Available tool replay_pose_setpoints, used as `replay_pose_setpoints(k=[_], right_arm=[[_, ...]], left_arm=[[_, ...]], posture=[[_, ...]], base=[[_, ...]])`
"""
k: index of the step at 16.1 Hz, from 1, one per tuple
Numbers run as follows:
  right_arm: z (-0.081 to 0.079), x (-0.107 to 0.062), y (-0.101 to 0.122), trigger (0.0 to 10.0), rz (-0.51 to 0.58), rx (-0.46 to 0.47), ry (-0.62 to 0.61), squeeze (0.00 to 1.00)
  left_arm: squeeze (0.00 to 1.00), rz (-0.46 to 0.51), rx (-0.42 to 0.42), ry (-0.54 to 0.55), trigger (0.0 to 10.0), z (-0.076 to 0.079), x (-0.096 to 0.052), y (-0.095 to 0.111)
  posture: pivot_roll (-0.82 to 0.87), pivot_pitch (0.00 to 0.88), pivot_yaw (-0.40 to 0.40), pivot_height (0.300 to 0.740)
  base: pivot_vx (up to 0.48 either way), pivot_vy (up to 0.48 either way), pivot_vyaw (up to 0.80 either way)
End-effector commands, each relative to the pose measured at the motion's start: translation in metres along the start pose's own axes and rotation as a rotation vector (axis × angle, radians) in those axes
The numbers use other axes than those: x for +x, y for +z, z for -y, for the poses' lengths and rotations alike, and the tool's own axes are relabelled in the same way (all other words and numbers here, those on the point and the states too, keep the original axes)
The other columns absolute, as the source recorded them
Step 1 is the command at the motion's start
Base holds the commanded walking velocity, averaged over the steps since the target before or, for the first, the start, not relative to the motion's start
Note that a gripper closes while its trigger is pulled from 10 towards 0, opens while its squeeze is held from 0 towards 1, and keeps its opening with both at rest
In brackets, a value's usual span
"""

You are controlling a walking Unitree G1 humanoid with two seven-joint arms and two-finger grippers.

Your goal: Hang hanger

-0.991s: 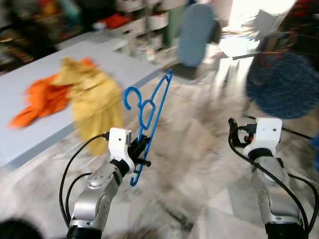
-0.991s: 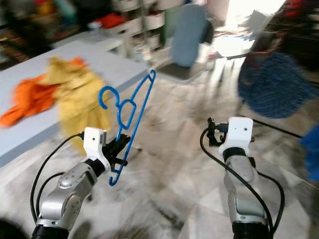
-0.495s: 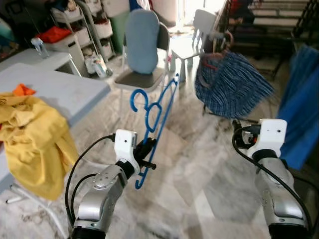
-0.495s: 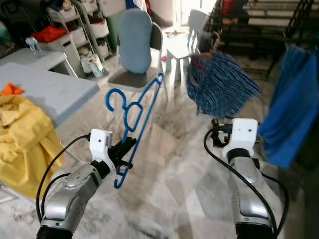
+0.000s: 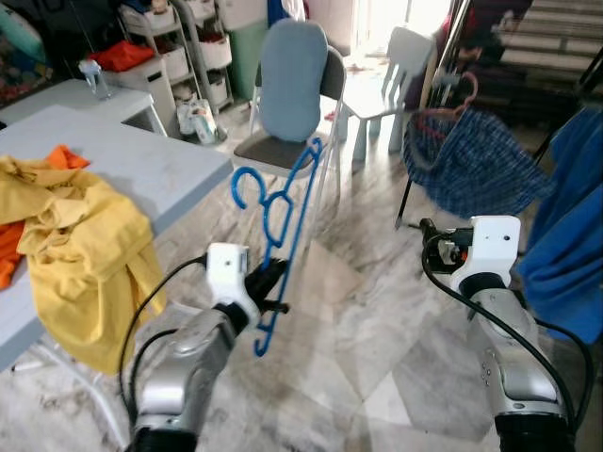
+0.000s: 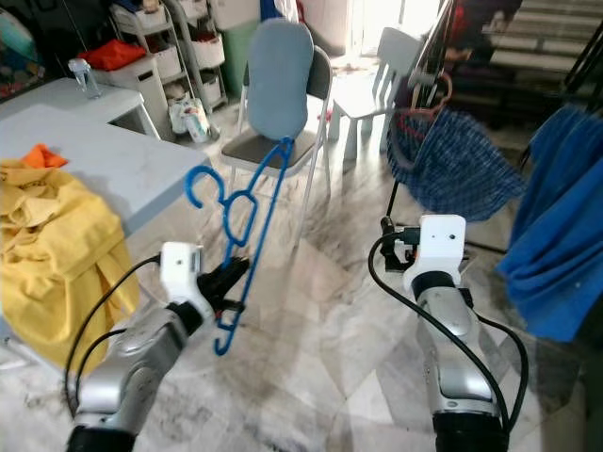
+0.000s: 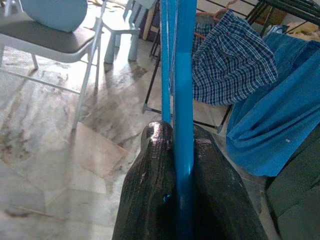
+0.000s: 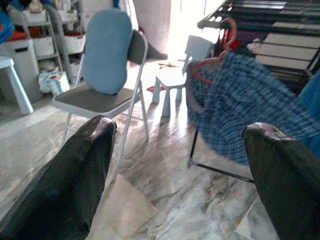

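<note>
Hanger (image 5: 283, 226), blue plastic, clamped near its lower end by left end effector (image 5: 268, 287), raised upright and tilted, hook at upper left, over marble floor (image 5: 358, 320). Left eye view: light grey surface (image 5: 141, 169) at left, draped with yellow garment (image 5: 75, 254) and orange cloth (image 5: 58, 156) behind it. Folding chair (image 5: 292, 94) with blue backrest beyond hanger; small white chair (image 5: 396, 66) further back. Checked blue cloth (image 5: 476, 169) hung on rack at right, solid blue cloth (image 5: 570, 217) beside it. Right end effector (image 5: 426, 232) raised at mid-right, fingers barely seen here.

Left wrist view: two black fingers (image 7: 155, 185) pressed tight onto blue hanger bar (image 7: 184, 100), bar running straight up between them. Checked cloth (image 7: 230, 65) and blue cloth (image 7: 270, 115) ahead.

Right wrist view: black fingers (image 8: 65, 185) spread wide apart, nothing between them, gripping nothing. Blue-backed chair (image 8: 106, 55) and checked cloth (image 8: 250, 115) ahead.
</note>
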State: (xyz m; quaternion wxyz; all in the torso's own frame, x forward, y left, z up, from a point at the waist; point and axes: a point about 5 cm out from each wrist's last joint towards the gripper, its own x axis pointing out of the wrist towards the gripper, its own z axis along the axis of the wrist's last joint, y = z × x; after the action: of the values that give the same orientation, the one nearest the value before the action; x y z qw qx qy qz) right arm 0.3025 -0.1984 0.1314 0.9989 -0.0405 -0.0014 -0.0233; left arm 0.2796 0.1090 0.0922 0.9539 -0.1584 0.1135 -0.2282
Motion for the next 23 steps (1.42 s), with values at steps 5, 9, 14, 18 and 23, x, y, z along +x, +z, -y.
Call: replay_pose_setpoints(k=[5, 9, 14, 18, 23], right_arm=[[0.002, 0.0, -0.001, 10.0, -0.01, -0.002, -0.001, 0.0], [0.001, 0.0, -0.001, 10.0, -0.009, 0.0, -0.007, 0.0], [-0.001, -0.002, -0.003, 10.0, -0.006, -0.009, 0.009, 0.0], [0.0, 0.001, -0.008, 10.0, -0.056, -0.038, 0.018, 0.0], [-0.015, 0.004, -0.013, 10.0, -0.075, -0.059, 0.06, 0.0]], left_arm=[[0.0, 0.013, 0.015, -0.032, 10.0, 0.007, 0.0, 0.004], [0.0, 0.01, 0.046, -0.046, 10.0, 0.006, 0.0, 0.005], [0.0, 0.023, 0.051, -0.092, 10.0, 0.011, -0.002, 0.006], [0.0, 0.027, 0.102, -0.084, 10.0, 0.008, -0.001, 0.008], [0.0, -0.001, 0.126, -0.032, 10.0, -0.004, -0.014, -0.002]], posture=[[-0.15, 0.0, 0.058, 0.74], [-0.15, 0.0, 0.063, 0.74], [-0.15, 0.0, 0.06, 0.74], [-0.12, 0.0, -0.006, 0.74], [-0.11, 0.0, 0.003, 0.74]], base=[[0.0, 0.48, -0.75], [0.0, 0.308, -0.51], [0.0, 0.0, 0.0], [0.0, 0.0, 0.0], [0.0, 0.0, 0.0]])
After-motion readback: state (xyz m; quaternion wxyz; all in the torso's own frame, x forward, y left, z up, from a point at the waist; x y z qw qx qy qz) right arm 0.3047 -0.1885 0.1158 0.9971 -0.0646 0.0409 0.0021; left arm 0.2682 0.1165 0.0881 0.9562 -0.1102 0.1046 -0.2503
